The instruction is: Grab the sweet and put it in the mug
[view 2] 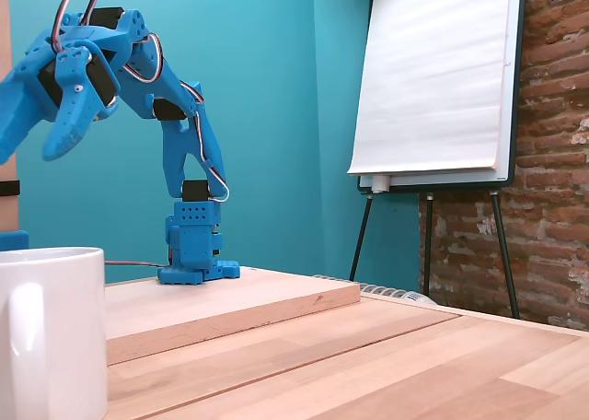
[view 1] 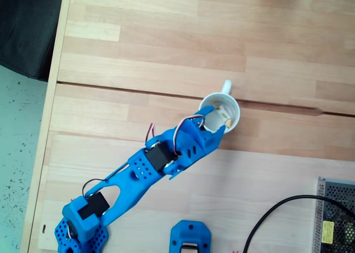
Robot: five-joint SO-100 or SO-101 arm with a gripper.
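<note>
In a fixed view from above, the white mug (view 1: pixel 235 120) stands mid-table with its small handle (view 1: pixel 226 86) pointing away from the arm. The sweet (view 1: pixel 226 117), a small white piece with yellow-orange marks, lies inside it. My blue gripper (view 1: pixel 213 124) hangs over the mug's near rim, and white mug interior shows between its jaws. In a fixed view from the side, the gripper (view 2: pixel 32 151) is high above the mug (view 2: pixel 51 332), open, with nothing between its fingers.
A grey mesh power supply (view 1: pixel 335 214) with a black cable (view 1: pixel 277 214) sits at the lower right. A loose blue part (view 1: pixel 189 237) lies at the bottom edge. The table's left edge (view 1: pixel 47 125) is close to the arm's base. A flipchart easel (view 2: pixel 433 79) stands behind the table.
</note>
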